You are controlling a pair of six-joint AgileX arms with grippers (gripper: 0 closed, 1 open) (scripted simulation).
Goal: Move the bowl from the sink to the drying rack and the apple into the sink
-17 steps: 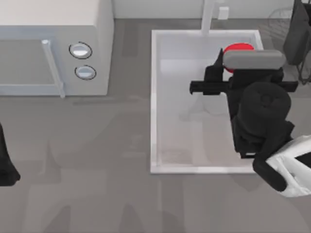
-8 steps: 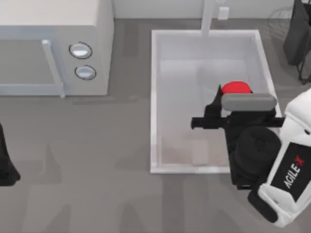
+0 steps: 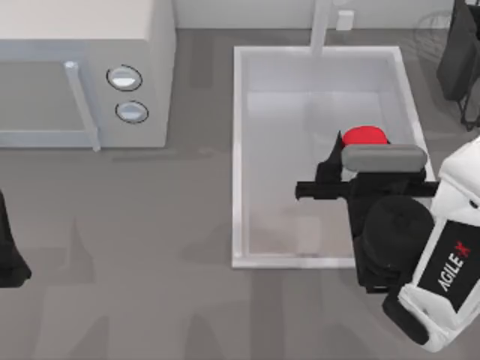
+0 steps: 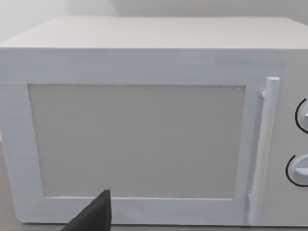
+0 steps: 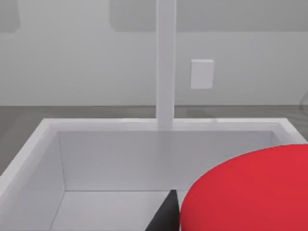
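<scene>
While the left arm (image 3: 9,251) sits parked at the table's nine o'clock edge, facing the microwave (image 4: 144,120), the right gripper (image 3: 358,154) hangs over the sink (image 3: 238,150), toward its three o'clock wall. An apple (image 3: 364,136) peeks out at the twelve o'clock side of the gripper's grey housing, inside the basin's outline and just beside that wall. From above, the arm's black body covers the fingers, so I cannot tell whether the jaws are parted or clamped on the fruit. On the right wrist camera the apple (image 5: 250,192) bulks large and red right against the lens, with one dark finger (image 5: 166,214) just beside it and the white basin floor beyond. Past the far rim stands the faucet post (image 5: 165,62). Thin wire of the rack (image 3: 431,26) curves at the table's one o'clock corner.
</scene>
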